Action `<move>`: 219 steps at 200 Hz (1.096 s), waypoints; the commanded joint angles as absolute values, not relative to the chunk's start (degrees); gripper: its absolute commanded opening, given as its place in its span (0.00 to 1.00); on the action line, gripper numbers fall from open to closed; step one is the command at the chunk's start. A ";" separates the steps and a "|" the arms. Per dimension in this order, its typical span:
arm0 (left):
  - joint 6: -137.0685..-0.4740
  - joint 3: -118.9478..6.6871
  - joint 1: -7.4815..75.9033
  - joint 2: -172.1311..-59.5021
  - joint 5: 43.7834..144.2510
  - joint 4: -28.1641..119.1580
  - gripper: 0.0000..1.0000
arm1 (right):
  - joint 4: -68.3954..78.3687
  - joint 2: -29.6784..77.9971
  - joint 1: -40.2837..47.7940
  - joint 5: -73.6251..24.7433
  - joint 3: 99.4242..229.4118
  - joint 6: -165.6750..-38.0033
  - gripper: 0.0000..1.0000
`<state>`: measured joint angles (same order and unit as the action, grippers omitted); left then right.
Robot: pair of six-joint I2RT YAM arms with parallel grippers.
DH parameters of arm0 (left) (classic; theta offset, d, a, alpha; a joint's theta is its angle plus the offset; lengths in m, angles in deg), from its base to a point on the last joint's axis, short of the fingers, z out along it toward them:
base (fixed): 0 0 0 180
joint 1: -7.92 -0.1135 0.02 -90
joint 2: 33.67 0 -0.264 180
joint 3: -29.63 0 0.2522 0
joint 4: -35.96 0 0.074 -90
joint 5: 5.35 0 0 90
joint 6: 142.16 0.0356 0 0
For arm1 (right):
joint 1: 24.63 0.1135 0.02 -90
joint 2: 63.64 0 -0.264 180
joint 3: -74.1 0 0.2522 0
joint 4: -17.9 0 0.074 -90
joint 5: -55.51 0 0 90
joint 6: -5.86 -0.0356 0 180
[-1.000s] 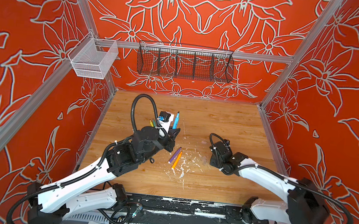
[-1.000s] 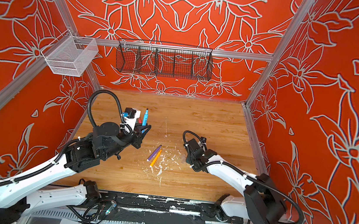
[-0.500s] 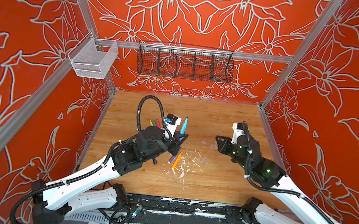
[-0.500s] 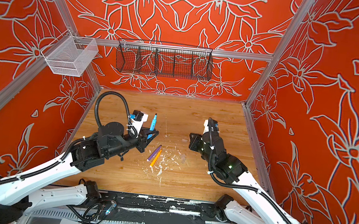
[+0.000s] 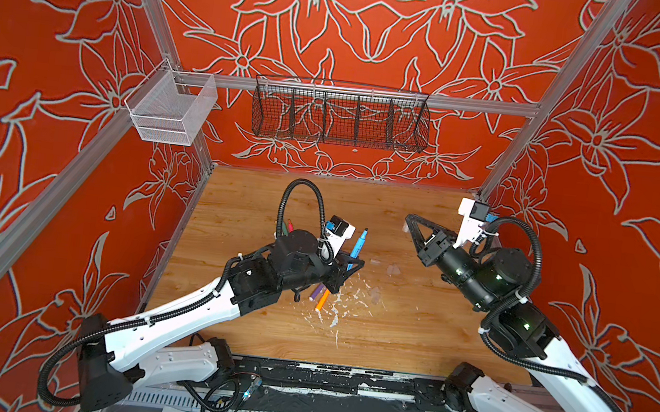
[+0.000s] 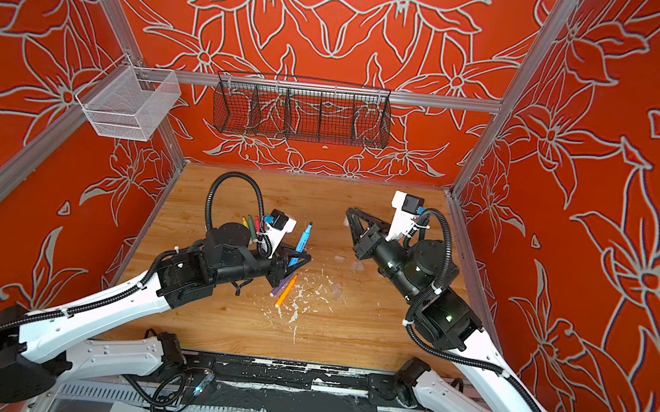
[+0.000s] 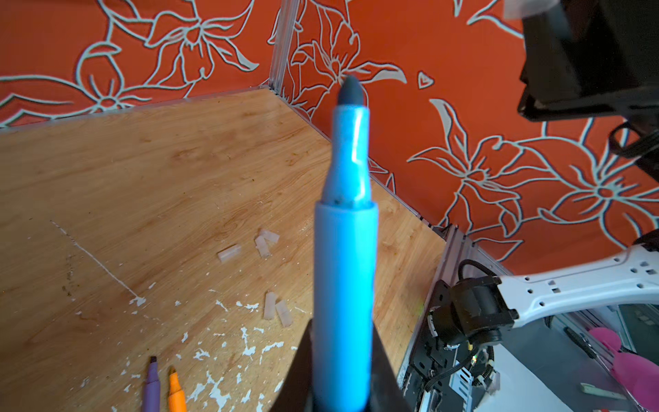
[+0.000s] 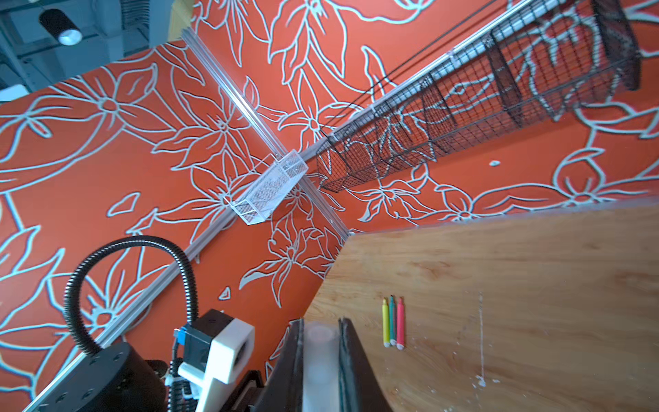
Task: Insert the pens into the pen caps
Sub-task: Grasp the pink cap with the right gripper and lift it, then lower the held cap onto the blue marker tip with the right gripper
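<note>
**Blue pen and clear cap held aloft, apart, above a scuffed wooden table**

We see a wood-grain tabletop [image 5: 388,347] closed in on three sides by orange-red walls [image 5: 380,32] drawn with pale flower outlines. A black wire basket [image 5: 340,114] hangs on the back rail, and a white mesh basket [image 5: 171,109] sits in the left corner. White paint flecks [image 5: 334,314] scatter across the middle of the wood.

The left gripper [image 7: 342,337] is clamped on a blue pen [image 7: 344,249], which is raised over the table's middle with its bare dark tip pointing away from the arm. The right gripper [image 8: 321,339] pinches a clear cap [image 8: 321,356] between its fingers, lifted on the right and well apart from the pen.

A purple pen [image 5: 316,293] and an orange pen [image 5: 323,299] lie side by side just under the left gripper. A yellow pen [image 8: 386,326], a green pen [image 8: 392,323] and a pink pen [image 8: 400,324] lie in a row toward the back left. We count five loose caps [image 7: 229,253] on the wood between the arms.
</note>
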<state>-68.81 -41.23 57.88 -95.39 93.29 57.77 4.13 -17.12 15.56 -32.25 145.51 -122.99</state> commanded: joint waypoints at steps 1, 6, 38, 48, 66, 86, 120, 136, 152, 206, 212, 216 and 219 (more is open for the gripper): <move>-69.47 -42.56 57.93 -94.96 96.44 54.90 0.00 | 12.28 -14.89 16.40 -27.65 146.17 -123.73 0.14; -69.39 -42.61 57.93 -94.93 96.98 54.90 0.00 | 13.34 -14.33 16.73 -27.54 145.93 -123.97 0.14; -69.21 -42.84 57.93 -94.98 98.84 54.91 0.00 | 21.08 -11.14 19.92 -27.83 143.80 -123.87 0.13; -69.05 -42.75 57.93 -94.85 98.99 54.84 0.00 | 22.62 -10.38 20.85 -28.39 143.37 -123.57 0.13; -68.97 -42.57 57.93 -94.51 98.91 54.85 0.00 | 24.01 -9.27 22.14 -29.13 143.15 -123.34 0.13; -68.81 -42.49 57.93 -94.23 98.50 54.84 0.00 | 24.48 -8.61 23.01 -29.58 142.90 -123.24 0.13; -68.70 -42.25 57.93 -93.97 97.81 54.81 0.00 | 24.82 -9.35 23.45 -31.87 140.84 -123.07 0.13; -68.85 -42.23 57.90 -93.97 97.75 54.88 0.00 | 24.70 -9.85 23.56 -32.81 140.11 -123.04 0.13; -68.90 -42.31 57.93 -94.06 98.09 54.82 0.00 | 24.55 -9.86 23.68 -33.24 139.87 -123.09 0.13; -68.51 -42.23 57.93 -93.97 96.99 55.08 0.00 | 24.96 -9.92 23.73 -33.74 138.61 -123.41 0.13; -68.49 -42.23 57.93 -93.97 97.03 55.08 0.00 | 24.97 -10.03 23.85 -34.27 138.37 -123.38 0.13; -68.51 -42.30 57.93 -93.97 97.06 55.08 0.00 | 24.92 -10.11 23.80 -34.61 138.25 -123.33 0.13; -68.50 -42.31 57.93 -93.97 97.17 55.14 0.00 | 24.88 -10.21 23.82 -34.89 138.15 -123.21 0.13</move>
